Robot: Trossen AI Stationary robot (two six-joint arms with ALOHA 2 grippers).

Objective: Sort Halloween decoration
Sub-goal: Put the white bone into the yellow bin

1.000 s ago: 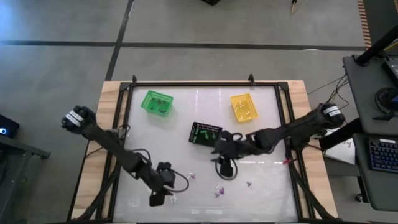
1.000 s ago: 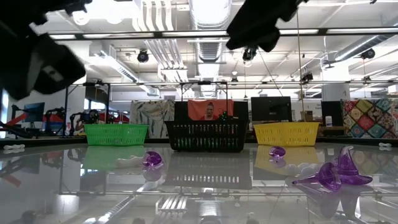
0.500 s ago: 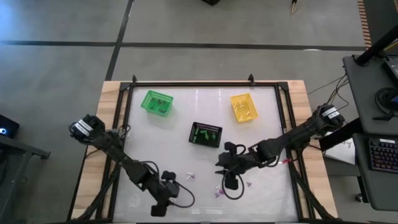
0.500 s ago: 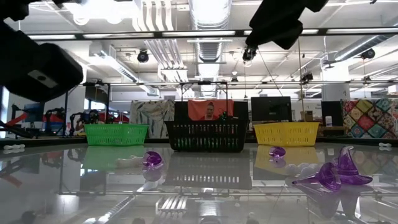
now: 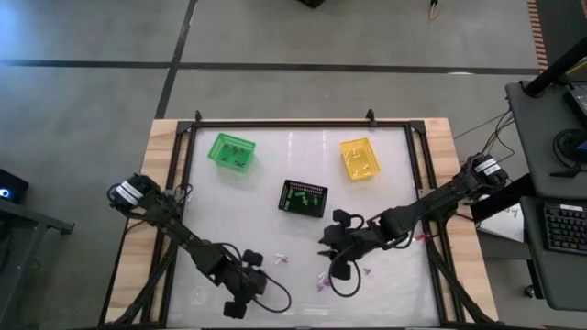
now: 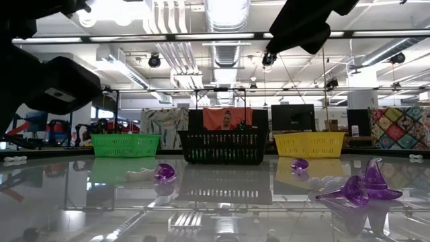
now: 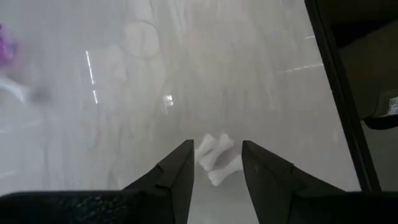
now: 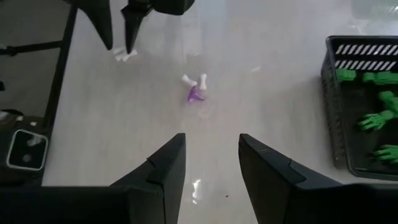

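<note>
The Halloween decoration lies scattered on the glossy white table near its front edge. It includes a pair of small white bones (image 7: 215,159) and purple trinkets (image 5: 323,282) (image 6: 363,188) (image 8: 198,94). My left gripper (image 5: 240,291) (image 7: 216,163) is low at the front left, open and slanting down, with one finger on either side of the white bones. My right gripper (image 5: 335,263) (image 8: 209,163) hovers open above bare table at front centre, holding nothing. My left gripper comes at the two white bones (image 7: 210,148) from above, slanting down, one finger on each side of them. The bones lie flat on the table. I cannot tell whether the fingers touch them.
A green basket (image 5: 231,150) stands at the far left and a yellow basket (image 5: 359,158) at the far right. A black basket (image 5: 303,197) in the middle holds green hand trinkets (image 8: 376,118). A dark frame (image 7: 339,106) rims the table.
My left gripper has moved toward the table's near edge and sunk lower, rolling a little. My right gripper has shifted toward the near edge, away from the black basket. The trinkets lie where they were.
</note>
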